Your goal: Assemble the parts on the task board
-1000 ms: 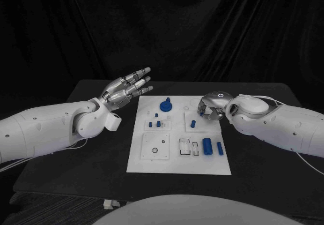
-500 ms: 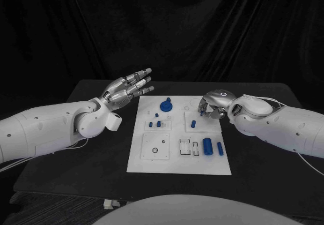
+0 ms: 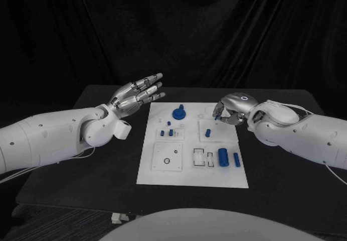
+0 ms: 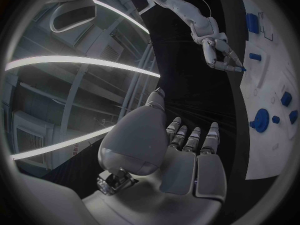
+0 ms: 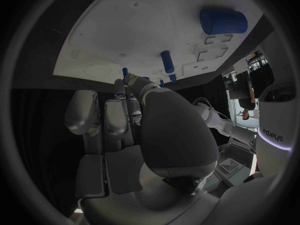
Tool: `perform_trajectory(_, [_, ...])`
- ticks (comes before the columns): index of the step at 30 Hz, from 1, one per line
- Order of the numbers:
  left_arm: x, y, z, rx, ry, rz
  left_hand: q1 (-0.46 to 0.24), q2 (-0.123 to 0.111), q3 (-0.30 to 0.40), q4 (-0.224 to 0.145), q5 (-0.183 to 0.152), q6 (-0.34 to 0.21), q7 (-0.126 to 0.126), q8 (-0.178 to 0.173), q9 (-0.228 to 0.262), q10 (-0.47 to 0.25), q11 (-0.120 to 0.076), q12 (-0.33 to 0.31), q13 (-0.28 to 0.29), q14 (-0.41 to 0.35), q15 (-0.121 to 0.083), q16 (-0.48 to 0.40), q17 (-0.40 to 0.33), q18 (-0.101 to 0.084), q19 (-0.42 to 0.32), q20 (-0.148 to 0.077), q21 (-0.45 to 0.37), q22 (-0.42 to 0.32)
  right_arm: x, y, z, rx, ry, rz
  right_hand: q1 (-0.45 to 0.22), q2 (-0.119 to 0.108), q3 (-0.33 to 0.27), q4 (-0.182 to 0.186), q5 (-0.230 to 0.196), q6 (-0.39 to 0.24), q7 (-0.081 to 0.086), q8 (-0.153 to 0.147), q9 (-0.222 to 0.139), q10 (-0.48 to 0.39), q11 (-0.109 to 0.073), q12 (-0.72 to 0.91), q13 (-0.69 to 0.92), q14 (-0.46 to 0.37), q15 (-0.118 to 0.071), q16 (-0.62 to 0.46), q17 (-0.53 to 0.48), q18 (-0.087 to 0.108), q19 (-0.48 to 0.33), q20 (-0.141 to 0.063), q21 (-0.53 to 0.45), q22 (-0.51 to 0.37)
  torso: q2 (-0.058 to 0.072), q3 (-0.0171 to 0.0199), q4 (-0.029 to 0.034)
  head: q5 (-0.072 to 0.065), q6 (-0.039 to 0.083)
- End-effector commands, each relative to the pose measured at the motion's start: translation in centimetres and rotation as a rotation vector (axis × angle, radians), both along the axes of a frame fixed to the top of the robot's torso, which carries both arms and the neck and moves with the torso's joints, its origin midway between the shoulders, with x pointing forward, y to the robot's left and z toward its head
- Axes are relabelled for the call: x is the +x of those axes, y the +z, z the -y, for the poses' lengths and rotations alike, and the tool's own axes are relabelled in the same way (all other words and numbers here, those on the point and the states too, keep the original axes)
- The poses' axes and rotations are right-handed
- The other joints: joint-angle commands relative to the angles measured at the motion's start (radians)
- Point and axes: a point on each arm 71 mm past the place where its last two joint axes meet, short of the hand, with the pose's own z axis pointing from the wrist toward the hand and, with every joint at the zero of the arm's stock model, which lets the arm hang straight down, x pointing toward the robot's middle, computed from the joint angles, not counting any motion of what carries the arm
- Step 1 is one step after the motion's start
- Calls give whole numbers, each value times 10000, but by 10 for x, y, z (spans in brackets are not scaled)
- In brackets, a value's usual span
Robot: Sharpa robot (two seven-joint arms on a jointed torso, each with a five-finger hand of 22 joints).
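The right hand (image 3: 230, 111) pinches a small blue part (image 3: 217, 120) over the board (image 3: 191, 175) at two o'clock, while the left hand (image 3: 137, 94) hovers empty, fingers spread, at ten.

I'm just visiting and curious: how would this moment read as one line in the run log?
left hand: raised, open, empty | right hand: pinching small blue peg above board | big blue cylinder: lying on board

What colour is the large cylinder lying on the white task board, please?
Blue; the large cylinder on the white task board shows best in the head view.

Dim scene, fisheye-warped wrist views
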Motion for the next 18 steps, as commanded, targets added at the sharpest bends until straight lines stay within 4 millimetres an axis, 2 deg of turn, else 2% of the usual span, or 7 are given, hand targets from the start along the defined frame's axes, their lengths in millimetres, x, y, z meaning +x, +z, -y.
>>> perform_trajectory(1, [0, 2, -1, -270, 73, 191, 120, 4, 0, -38, 53, 23, 20, 62, 12, 13, 17, 53, 11, 2, 82, 48, 9, 124, 55, -15, 37, 0, -5, 16, -5, 318, 121, 378, 29, -7, 16, -73, -42, -84, 33, -50, 15, 1, 51, -75, -15, 122, -40, 38, -12, -17, 7, -34, 38, 1319, -3, -3, 1, 41, -2])
perform_trajectory(9, [0, -3, -3, -173, 122, 69, 169, 7, 4, -101, 76, -9, 15, 55, 8, -17, 8, 41, 4, -11, 72, 38, 3, 111, 43, -18, 26, -43, -35, 36, -33, 178, 1282, 535, 11, -72, 11, -74, -67, -169, 56, -137, 8, -37, 87, -188, -27, 114, -12, 24, -21, -17, -5, -13, 17, 1328, -3, -13, 5, 98, -2])
perform_trajectory(14, [-2, -7, -4, -140, 118, -57, 184, 11, 5, -125, 86, -21, 12, 52, 6, -31, 3, 36, 1, -15, 68, 35, 2, 105, 35, -19, 20, -65, -54, 38, -55, 27, 2047, 363, 18, -91, 29, -80, -63, -224, 71, -192, -6, -51, 103, -243, -30, 111, 0, 21, -22, -17, -8, -3, 13, 1334, -4, -14, 1, 181, -2])
perform_trajectory(18, [-4, -11, -5, -125, 124, -150, 189, 11, 5, -133, 89, -21, 10, 51, 6, -33, 0, 34, 1, -17, 67, 34, 1, 103, 31, -19, 17, -73, -64, 34, -71, -95, 2570, 364, 8, -99, 27, -75, -68, -232, 76, -204, -8, -51, 108, -256, -30, 119, 4, 43, 14, -20, -4, 0, 27, 1340, -30, -31, -3, 233, -2])
